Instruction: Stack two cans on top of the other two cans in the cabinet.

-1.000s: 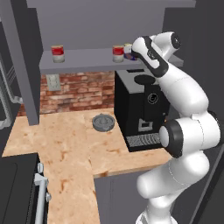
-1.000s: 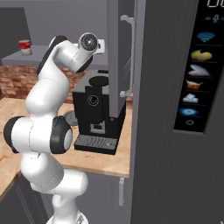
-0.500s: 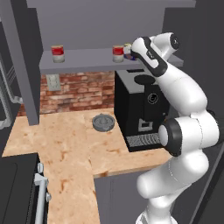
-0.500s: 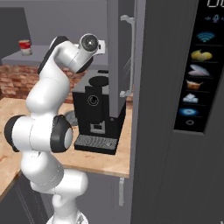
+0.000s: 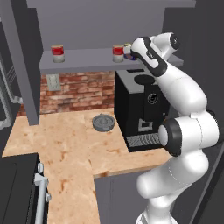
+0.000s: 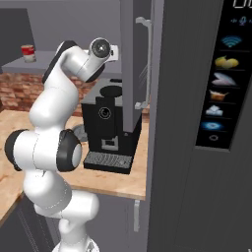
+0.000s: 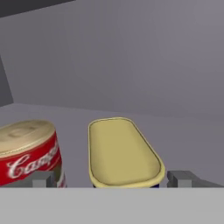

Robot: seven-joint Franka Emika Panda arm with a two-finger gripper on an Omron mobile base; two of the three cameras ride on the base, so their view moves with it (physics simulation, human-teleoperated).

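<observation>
The hand (image 7: 112, 178) stands wide, its tips on either side of the blue can (image 7: 123, 153). A red can (image 7: 28, 153) stands just beside that blue can on the cabinet (image 7: 192, 135) shelf.

We count two red-and-white cans on the shelf in the left base view: one red can (image 5: 57, 53) at the upper left, a second red can (image 5: 117, 53) near the upper middle. Beside it, one blue can (image 5: 127, 48) partly shows. One coffee machine (image 5: 140, 109) and one round grey disc (image 5: 103, 122) sit on the table (image 5: 65, 148).
</observation>
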